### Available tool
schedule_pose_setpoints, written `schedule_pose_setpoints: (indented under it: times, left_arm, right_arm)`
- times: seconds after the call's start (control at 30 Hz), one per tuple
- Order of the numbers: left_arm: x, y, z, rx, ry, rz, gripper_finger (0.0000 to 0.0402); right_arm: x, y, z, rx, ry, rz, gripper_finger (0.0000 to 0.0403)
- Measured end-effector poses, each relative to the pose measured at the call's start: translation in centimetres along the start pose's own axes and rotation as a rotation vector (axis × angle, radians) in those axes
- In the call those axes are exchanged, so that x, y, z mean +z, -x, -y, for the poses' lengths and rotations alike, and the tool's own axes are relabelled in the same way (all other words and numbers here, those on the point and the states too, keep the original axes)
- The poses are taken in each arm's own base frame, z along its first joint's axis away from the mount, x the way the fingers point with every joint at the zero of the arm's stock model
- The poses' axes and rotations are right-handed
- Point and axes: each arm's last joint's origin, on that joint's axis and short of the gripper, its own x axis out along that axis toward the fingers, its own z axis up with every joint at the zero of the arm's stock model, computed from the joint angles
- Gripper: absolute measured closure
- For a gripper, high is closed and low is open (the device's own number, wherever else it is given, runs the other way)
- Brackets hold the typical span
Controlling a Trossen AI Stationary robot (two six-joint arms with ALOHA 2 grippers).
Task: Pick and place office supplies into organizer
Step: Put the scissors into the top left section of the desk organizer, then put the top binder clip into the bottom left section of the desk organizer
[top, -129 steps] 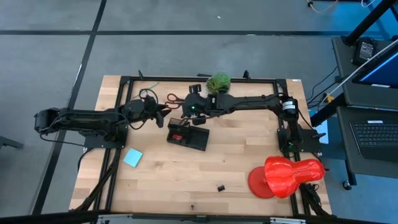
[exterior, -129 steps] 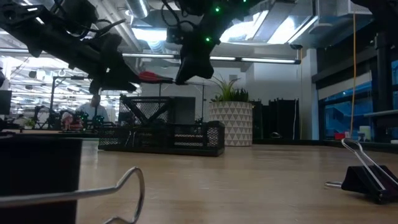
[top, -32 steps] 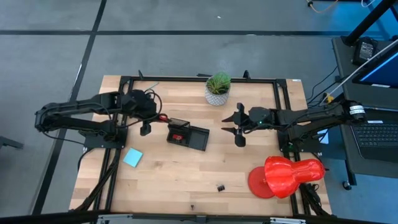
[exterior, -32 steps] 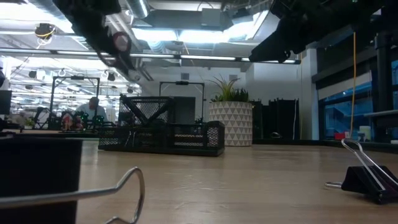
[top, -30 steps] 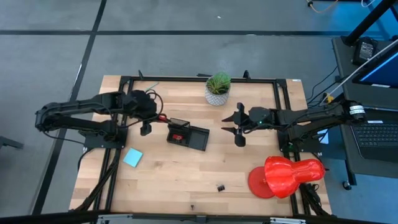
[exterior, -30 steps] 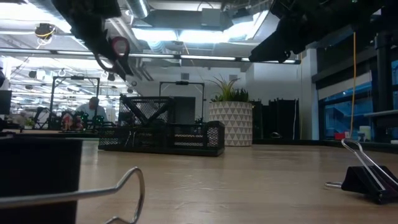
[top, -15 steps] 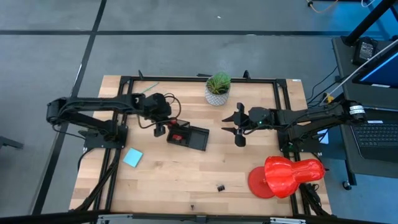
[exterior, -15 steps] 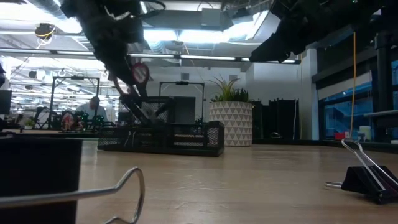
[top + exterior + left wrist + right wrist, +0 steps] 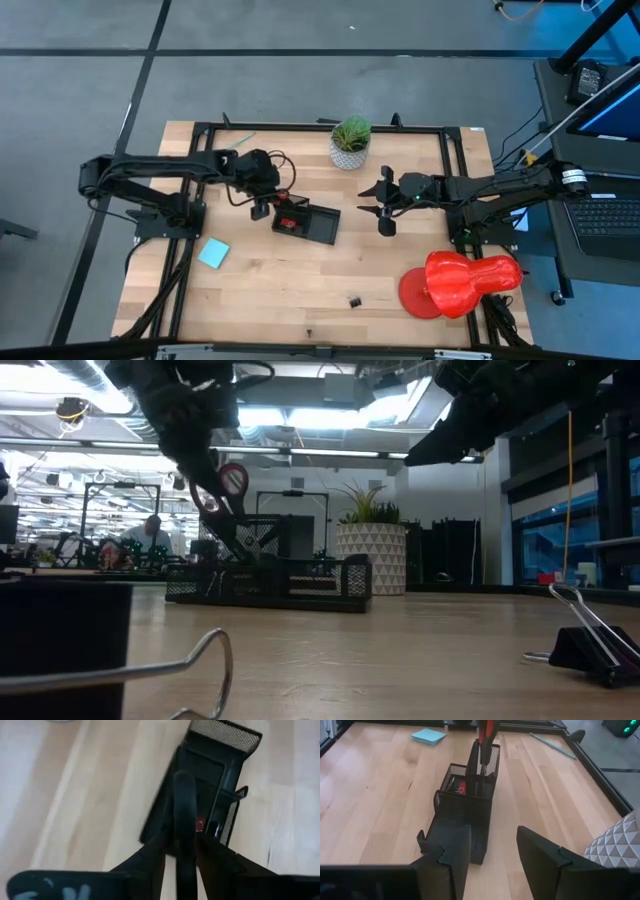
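Robotics lab — open hall of metal rigs, laptop beside the table

No readable text anywhere here: no label, brand, number or sign shows clearly on anything in any view, and the room's background stays too indistinct to read.

The wooden table bears organizer, notepad, plant, red object.
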Motion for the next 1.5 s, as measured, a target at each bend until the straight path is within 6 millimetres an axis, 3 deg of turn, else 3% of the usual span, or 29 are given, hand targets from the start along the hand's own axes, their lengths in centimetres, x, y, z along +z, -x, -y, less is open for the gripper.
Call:
schedule_pose_setpoints:
  times: [0.2, 0.47, 0.6, 0.8, 1.13, 1.5]
  left_arm:
    - [0.4, 2.8, -0.1, 0.133, 0.008, 0.015, 0.0295]
    - [-0.4, 5.3, -0.6, 0.394, 0.191, 0.084, 0.0306]
    - [-0.9, 5.2, -0.9, 0.493, 0.237, 0.095, 0.031]
    - [-1.2, 4.5, -1.0, 0.502, 0.292, 0.064, 0.0311]
    - [-1.0, 3.2, -0.6, 0.494, 0.282, 0.017, 0.0309]
    - [-1.1, 3.2, -0.7, 0.503, 0.265, 0.008, 0.0309]
  right_arm:
    - [0.0, 0.0, 0.0, 0.0, 0.006, -0.003, 0.024]
    - [0.0, 0.0, 0.0, 0.001, 0.051, -0.004, 0.024]
    - [0.0, 0.0, 0.0, 0.0, 0.11, -0.004, 0.024]
    - [-0.2, 0.0, 0.0, 0.004, 0.237, -0.017, 0.024]
    - [-0.9, 0.0, -0.1, 0.018, 0.208, -0.093, 0.024]
    - [-1.1, 0.1, -0.2, 0.05, 0.147, -0.111, 0.024]
